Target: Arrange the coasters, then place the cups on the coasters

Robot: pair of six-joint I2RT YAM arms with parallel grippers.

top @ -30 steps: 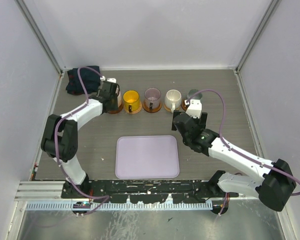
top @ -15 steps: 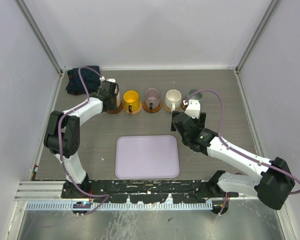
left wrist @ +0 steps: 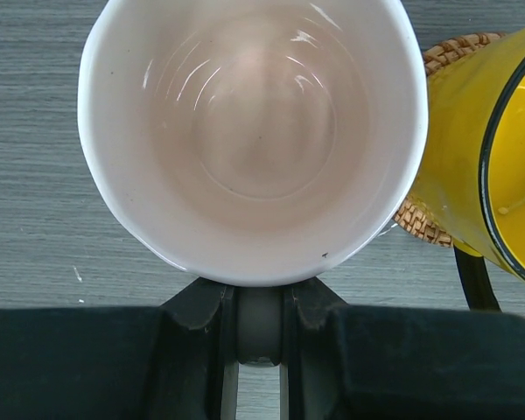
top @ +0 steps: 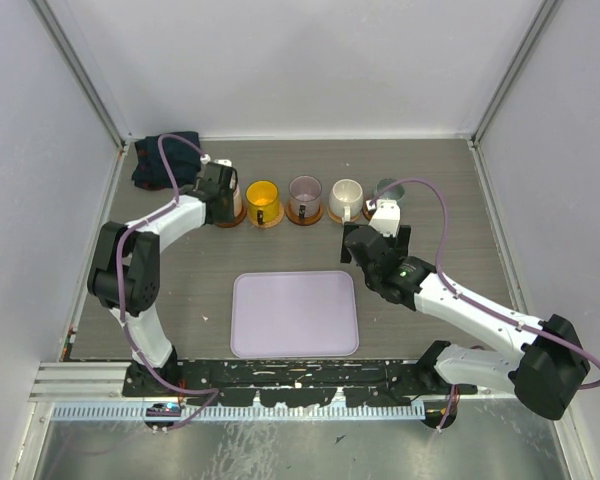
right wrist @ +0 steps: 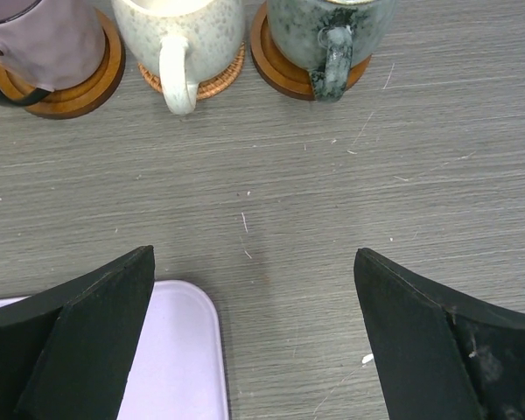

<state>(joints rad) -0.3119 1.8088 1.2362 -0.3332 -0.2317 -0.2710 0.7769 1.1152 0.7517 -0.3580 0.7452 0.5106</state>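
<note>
The cups point(top: 304, 192) are standing in one row on the coasters point(top: 304, 218) at the far side of the table point(top: 180, 300), and the tray point(top: 294, 313) is lying before them.

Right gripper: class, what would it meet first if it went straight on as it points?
Probably bare table, then the gap between the cream cup and grey-green cup; depth is unclear.

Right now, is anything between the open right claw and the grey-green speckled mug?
Nothing visible: only grey tabletop separates the right claw from the grey-green speckled mug on its dark round wooden coaster.
</note>
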